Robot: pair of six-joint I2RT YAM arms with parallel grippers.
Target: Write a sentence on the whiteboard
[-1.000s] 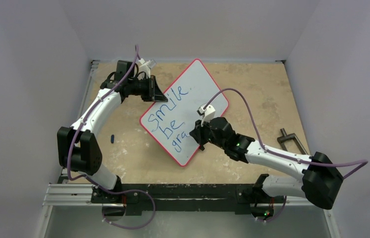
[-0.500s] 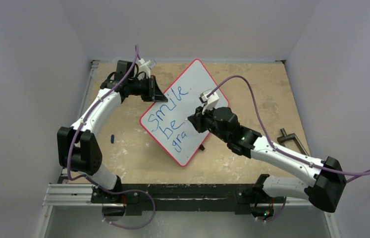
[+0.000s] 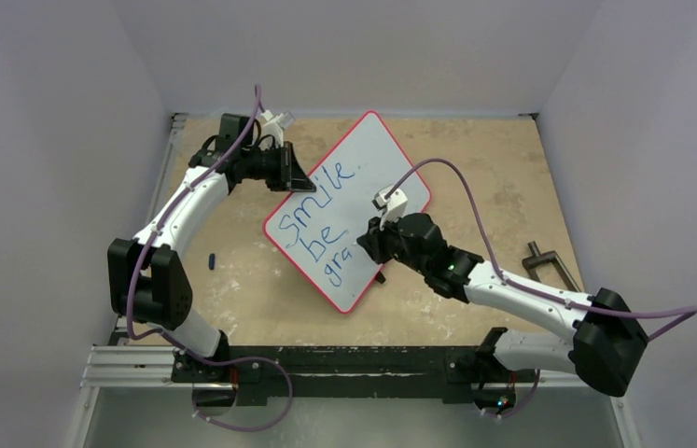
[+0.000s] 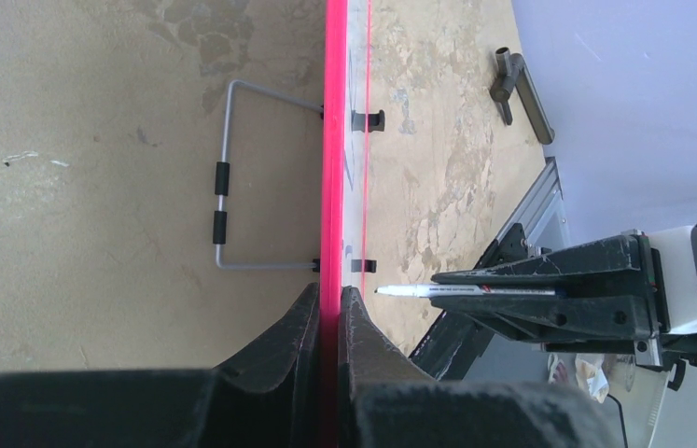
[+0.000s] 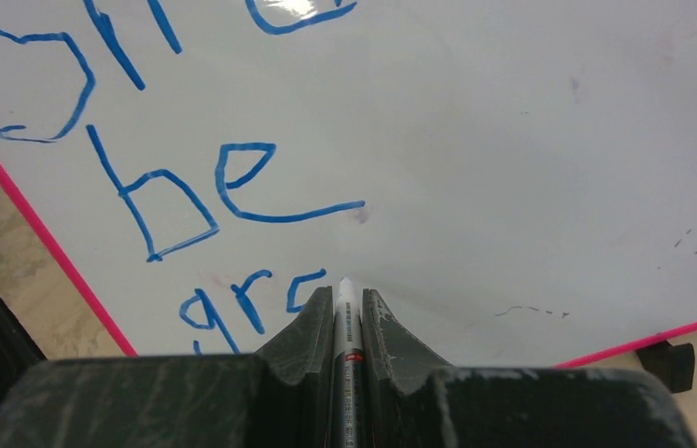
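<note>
The whiteboard [image 3: 377,163], white with a red rim, stands tilted mid-table. The sentence [image 3: 321,224] in blue reads "smile", "be" and a partial "gra". My left gripper [image 3: 296,182] is shut on the board's left rim, which runs red between its jaws in the left wrist view [image 4: 327,294]. My right gripper [image 3: 368,245] is shut on a white marker [image 5: 344,322]. The marker tip sits just right of the last blue letter [image 5: 312,285], close to the board [image 5: 512,140]. The marker [image 4: 419,291] shows a small gap from the board face.
A blue marker cap [image 3: 212,260] lies on the table left of the board. A black metal clamp [image 3: 550,264] lies at the right. The board's wire stand [image 4: 223,187] and a black foot [image 5: 666,359] stick out behind it. An aluminium rail runs along the near edge.
My right gripper lifted away towards the far side with the marker, then came back down to the third line. The writing looks the same. The left arm has not moved.
</note>
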